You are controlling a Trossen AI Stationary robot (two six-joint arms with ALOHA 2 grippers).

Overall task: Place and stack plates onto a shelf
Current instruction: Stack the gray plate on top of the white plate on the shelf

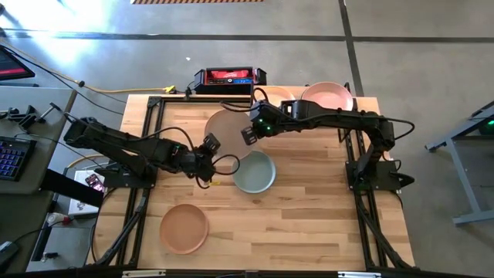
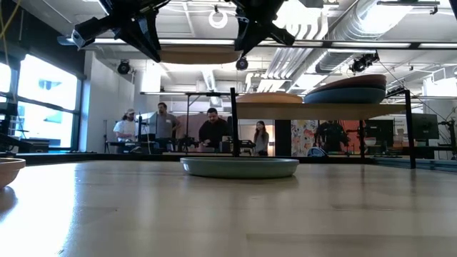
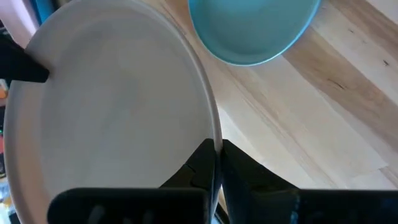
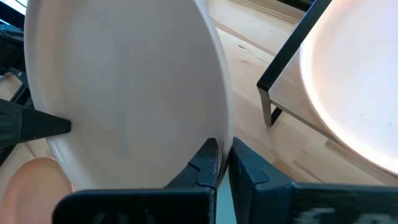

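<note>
1. High view: both arms are meeting over the middle of the slatted tabletop (image 1: 309,224), holding one beige plate (image 1: 226,131) between them. The left gripper (image 1: 209,146) is pinching the plate's rim on one side and the right gripper (image 1: 251,133) is pinching the opposite side. A sage green plate (image 1: 255,171) is lying flat on the table just beside the held one, and a tan plate (image 1: 184,228) is sitting well apart near the front-left corner. At the back edge the shelf (image 1: 363,102) is already carrying a pink plate (image 1: 327,96) and a paler one (image 1: 276,96) beside it.

2. Low view: the beige plate (image 2: 198,55) is hanging level in the air, clear of the table. The shelf (image 2: 285,109) is bearing a flat pale plate (image 2: 268,98) and, next to it, a stack with a bluish plate (image 2: 346,93) under a reddish one; how many are in it is hard to tell. By this showing the job is partly done, with at least three plates left to shelve.

3. Left wrist view: the left fingers (image 3: 200,168) are pressing together on the plate rim (image 3: 214,134).

4. Right wrist view: the right fingers (image 4: 205,165) are clamping the rim likewise, with a shelf leg (image 4: 289,43) near.
</note>
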